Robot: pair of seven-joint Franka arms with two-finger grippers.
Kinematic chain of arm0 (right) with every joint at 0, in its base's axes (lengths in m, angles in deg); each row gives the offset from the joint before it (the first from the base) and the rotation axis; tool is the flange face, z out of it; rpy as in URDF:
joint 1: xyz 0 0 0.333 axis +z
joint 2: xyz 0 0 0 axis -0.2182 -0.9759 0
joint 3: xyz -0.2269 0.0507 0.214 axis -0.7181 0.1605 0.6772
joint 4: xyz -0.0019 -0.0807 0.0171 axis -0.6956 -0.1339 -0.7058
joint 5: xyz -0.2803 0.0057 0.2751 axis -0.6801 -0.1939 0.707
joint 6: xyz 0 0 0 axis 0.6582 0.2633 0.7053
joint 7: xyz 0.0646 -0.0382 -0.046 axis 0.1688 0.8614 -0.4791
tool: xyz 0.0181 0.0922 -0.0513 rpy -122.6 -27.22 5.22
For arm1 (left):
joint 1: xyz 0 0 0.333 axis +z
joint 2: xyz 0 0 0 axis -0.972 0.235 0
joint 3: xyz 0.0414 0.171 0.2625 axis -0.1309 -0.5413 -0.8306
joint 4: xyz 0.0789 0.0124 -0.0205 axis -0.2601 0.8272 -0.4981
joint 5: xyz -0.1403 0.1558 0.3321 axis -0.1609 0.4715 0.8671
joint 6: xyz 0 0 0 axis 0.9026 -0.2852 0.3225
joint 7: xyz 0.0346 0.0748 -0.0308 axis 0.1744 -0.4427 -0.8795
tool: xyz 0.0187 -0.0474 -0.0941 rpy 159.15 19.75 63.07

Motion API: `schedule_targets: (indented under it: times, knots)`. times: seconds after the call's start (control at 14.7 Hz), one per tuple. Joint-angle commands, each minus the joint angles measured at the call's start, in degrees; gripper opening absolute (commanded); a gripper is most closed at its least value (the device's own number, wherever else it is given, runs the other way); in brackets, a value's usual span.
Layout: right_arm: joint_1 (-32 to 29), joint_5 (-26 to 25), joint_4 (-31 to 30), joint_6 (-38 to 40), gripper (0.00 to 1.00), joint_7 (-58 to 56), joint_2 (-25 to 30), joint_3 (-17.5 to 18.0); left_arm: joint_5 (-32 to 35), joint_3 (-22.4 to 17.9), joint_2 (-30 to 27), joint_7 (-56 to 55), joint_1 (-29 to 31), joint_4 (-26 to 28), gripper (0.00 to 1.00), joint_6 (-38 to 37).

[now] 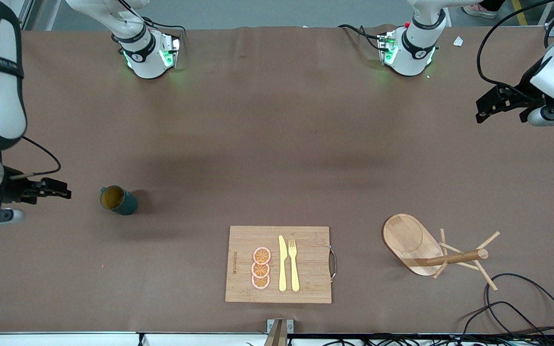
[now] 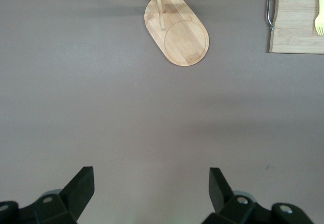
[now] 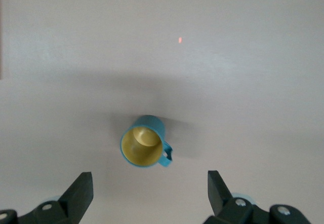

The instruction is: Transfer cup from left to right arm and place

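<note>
Small dark teal mug (image 1: 119, 200) sits upright at the right arm's end; both right gripper (image 1: 58, 189) and left gripper (image 1: 486, 108) are wide, empty. Looks basically done.

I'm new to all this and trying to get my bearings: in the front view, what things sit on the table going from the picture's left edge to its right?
Dark teal mug with mustard inside → bamboo cutting board carrying three orange slices, then a yellow knife, then a yellow fork → wooden peg stand.

The brown counter (image 1: 277, 144) carries the upright cup (image 1: 119, 200), a wooden cutting board (image 1: 306, 288), and a peg stand (image 1: 414, 245).
</note>
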Motion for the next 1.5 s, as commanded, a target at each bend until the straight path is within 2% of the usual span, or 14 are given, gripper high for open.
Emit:
schedule_targets:
  times: [0.0, 0.2, 0.48, 0.75, 0.82, 0.95, 1.02, 1.23, 1.43]
  knots:
    - [-0.23, -2.66, -1.58, 3.36, 1.0, 3.27, 6.74, 0.89, -1.09, 0.03, -0.35, 0.99, 0.37, 0.17, 1.0, 0.6]
    - [-0.14, -3.89, -1.58, 7.24, 1.0, 6.96, 11.14, 1.06, -1.01, -0.14, -0.52, 0.12, 0.37, 0.08, 1.0, 0.6]
    - [-0.06, -4.07, -1.49, 7.86, 1.0, 8.54, 14.93, 1.07, -1.01, -0.58, -0.79, -0.06, 0.46, 0.08, 1.0, 0.51]
    - [1.0, -3.98, -1.58, 13.3, 1.0, 21.1, 18.35, 2.73, -0.39, -0.58, -0.26, 0.9, 0.81, -2.03, 1.0, -0.02]
    - [0.56, -4.07, -1.93, 12.61, 1.0, 20.16, 19.32, 3.87, -0.3, -0.58, -0.26, 1.08, 0.81, -2.21, 1.0, -0.02]
    - [-3.29, -7.74, -2.19, 12.25, 1.0, 20.06, 20.2, 10.44, -0.22, -0.58, -0.17, 0.82, 0.81, -2.3, 1.0, -0.02]
    - [-5.31, -7.85, -2.37, 12.25, 1.0, 19.72, 20.47, 12.38, -0.21, -0.58, 0.17, 0.82, 0.72, -2.38, 1.0, -0.02]
    - [-6.21, -7.85, -2.72, 10.85, 1.0, 12.35, 20.56, 11.53, -0.21, -0.5, 0.09, 0.82, 0.63, -2.47, 1.0, -0.19]
    - [-6.12, -7.67, -3.43, 10.76, 1.0, 12.5, 20.65, 11.09, -0.21, -0.15, 0.09, 0.73, 0.54, -2.56, 1.0, -1.68]
